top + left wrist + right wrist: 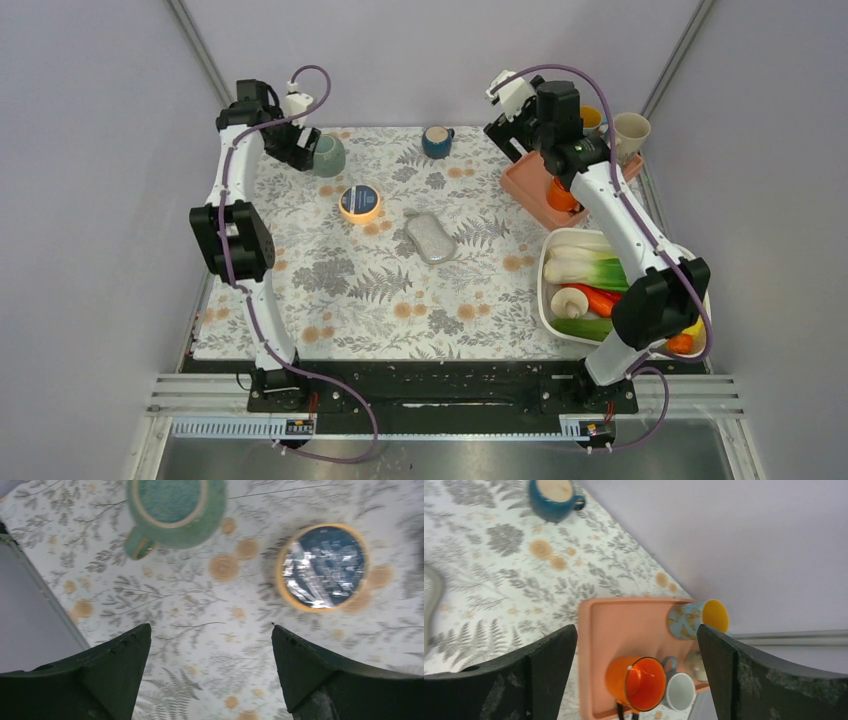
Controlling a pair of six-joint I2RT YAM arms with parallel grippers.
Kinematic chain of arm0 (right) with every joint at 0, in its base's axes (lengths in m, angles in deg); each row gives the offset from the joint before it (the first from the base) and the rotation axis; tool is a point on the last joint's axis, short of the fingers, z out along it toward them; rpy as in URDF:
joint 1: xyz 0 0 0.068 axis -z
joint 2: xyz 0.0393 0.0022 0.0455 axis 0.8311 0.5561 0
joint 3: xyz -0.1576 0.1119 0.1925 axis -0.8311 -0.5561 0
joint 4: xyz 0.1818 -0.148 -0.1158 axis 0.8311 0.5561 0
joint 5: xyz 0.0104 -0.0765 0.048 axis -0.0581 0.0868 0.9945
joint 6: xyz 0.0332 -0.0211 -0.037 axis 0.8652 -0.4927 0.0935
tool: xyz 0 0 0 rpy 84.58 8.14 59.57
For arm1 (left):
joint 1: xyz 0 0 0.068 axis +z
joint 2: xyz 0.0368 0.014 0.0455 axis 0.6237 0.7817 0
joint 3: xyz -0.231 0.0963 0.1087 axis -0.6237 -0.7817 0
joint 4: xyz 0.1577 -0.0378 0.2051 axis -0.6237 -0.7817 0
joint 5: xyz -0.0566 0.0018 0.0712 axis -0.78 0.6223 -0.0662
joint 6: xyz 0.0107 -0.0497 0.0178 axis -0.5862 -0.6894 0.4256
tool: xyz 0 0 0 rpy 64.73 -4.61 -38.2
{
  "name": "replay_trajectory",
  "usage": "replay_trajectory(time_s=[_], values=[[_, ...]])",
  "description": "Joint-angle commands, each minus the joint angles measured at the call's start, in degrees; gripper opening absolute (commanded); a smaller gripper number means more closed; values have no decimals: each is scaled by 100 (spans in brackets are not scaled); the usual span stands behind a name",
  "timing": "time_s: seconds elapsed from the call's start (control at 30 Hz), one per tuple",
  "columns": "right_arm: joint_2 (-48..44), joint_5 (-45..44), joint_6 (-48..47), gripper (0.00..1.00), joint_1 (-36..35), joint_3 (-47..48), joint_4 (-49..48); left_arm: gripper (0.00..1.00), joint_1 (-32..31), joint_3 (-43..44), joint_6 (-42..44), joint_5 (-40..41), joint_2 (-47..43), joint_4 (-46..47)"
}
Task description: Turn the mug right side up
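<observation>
Green mug (172,510), seemingly base-up, stands far left on the floral cloth (400,300), beyond the spread left gripper (209,630). The right gripper (635,628), also spread, hangs over a pink tray (624,620) holding an orange mug (639,682) and a patterned cup (696,619).

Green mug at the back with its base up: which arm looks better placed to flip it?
Left. The left gripper hangs open just beside the green mug. The right gripper is open over the pink tray on the opposite side.
</observation>
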Motion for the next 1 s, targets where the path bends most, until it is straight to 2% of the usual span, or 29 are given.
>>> replay_trajectory(time_s=[0.0, 0.07, 0.23, 0.37, 0.47, 0.7, 0.8, 0.9, 0.97], values=[[-685, 302, 310, 99, -395, -534, -15, 88, 381, 1226, 1142, -170, 1016, 184], [-897, 309, 360, 99, -542, -762, -8, 86, 484, 1545, 1410, -295, 1340, 378], [-1319, 260, 573, 99, -731, -1091, 5, 84, 522, 821, 2287, -309, 1521, 1493], [-1518, 26, 636, 99, -857, -1139, 95, 83, 442, 887, 2539, 81, 1908, 2213], [-1581, -42, 624, 99, -918, -1137, 192, 83, 424, 1287, 2579, -33, 2229, 2193], [-1632, -464, 460, 100, -1012, -1085, 331, 72, 277, 1042, 3069, -40, 2413, 1986], [-1600, -514, 412, 100, -1027, -1041, 375, 63, 274, 953, 3015, -288, 2298, 1748], [-1550, -589, 396, 99, -1043, -1063, 386, 51, 248, 445, 3028, -641, 1920, 1675], [-1525, -651, 357, 99, -1063, -1114, 381, 48, 242, 114, 2800, -866, 1702, 1672]])
